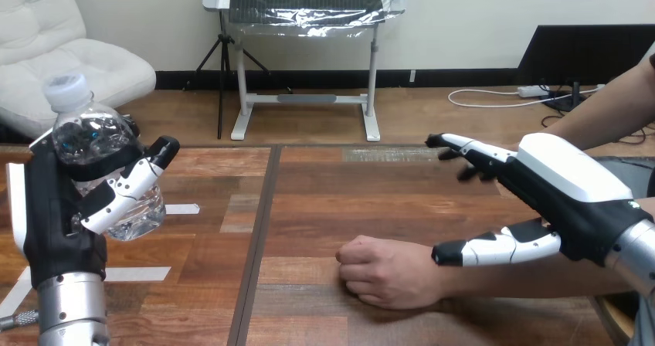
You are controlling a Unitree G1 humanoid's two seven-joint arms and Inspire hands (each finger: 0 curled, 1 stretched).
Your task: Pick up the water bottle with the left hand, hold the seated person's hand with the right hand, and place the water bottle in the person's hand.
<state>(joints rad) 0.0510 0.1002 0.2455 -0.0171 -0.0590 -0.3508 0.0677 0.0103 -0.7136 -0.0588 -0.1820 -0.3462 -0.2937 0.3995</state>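
Wooden planks in mixed brown tones form the table (309, 207), with a white tape strip (181, 208) on its left part. The person's hand (390, 273) rests on it as a closed fist near the front centre, its forearm (525, 280) running off to the right. The right hand (568, 184) sits over that forearm, fingers straight and thumb extended, gripping nothing; contact with the forearm cannot be confirmed. The left hand (54, 207) has fingers and thumb curled round the clear water bottle (89, 137), which is upright at the left, well apart from the fist.

L hand (51, 211) upright, fingers curled in grip; R hand (570, 182) open, fingers straight, thumb spread.
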